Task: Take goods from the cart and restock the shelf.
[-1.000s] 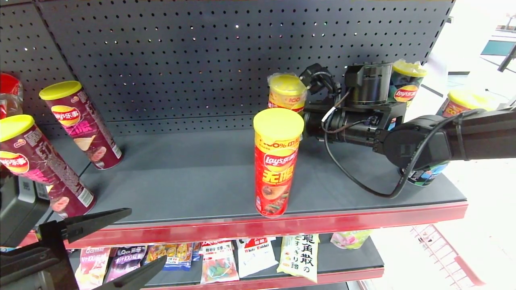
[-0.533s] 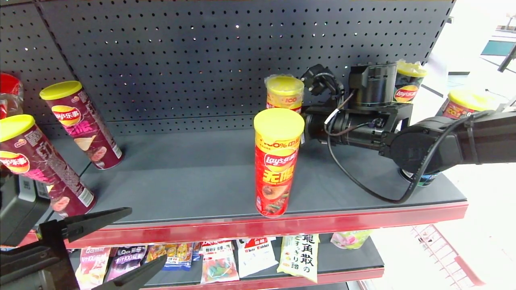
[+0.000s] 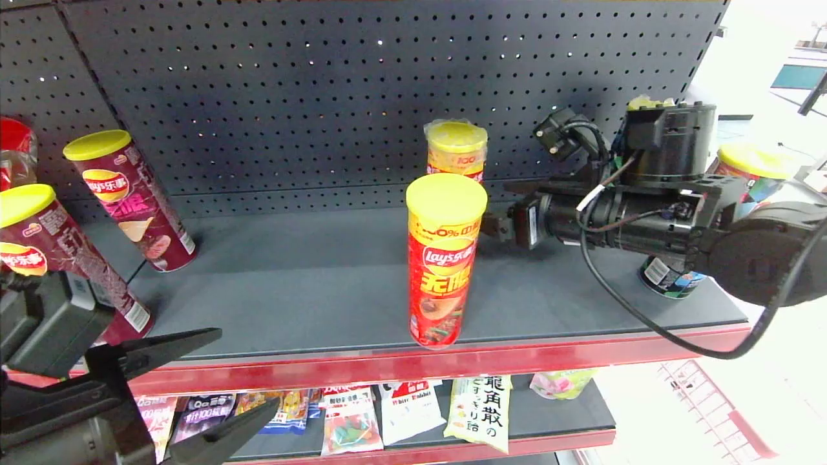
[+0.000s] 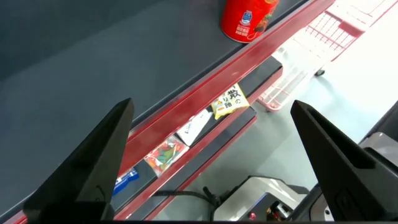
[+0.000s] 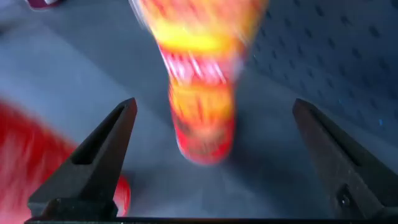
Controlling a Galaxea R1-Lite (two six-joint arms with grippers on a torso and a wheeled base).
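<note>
Since the rear chip can (image 3: 457, 150) now stands free at the back of the shelf (image 3: 310, 284), behind the front red can (image 3: 444, 258), I judge that placement done: over the last second my right tool (image 3: 497, 208) backed away to the right. Its jaws are spread, the can ahead of them, apart. My left tool (image 3: 245, 368) waits spread below the shelf edge.

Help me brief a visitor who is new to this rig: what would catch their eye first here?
The tall red chip can with a yellow lid, standing at the front edge of the shelf, in the middle. Behind it to the right, the open right end effector faces a second yellow-lidded can by the pegboard. Two maroon cans stand at the left end.
</note>
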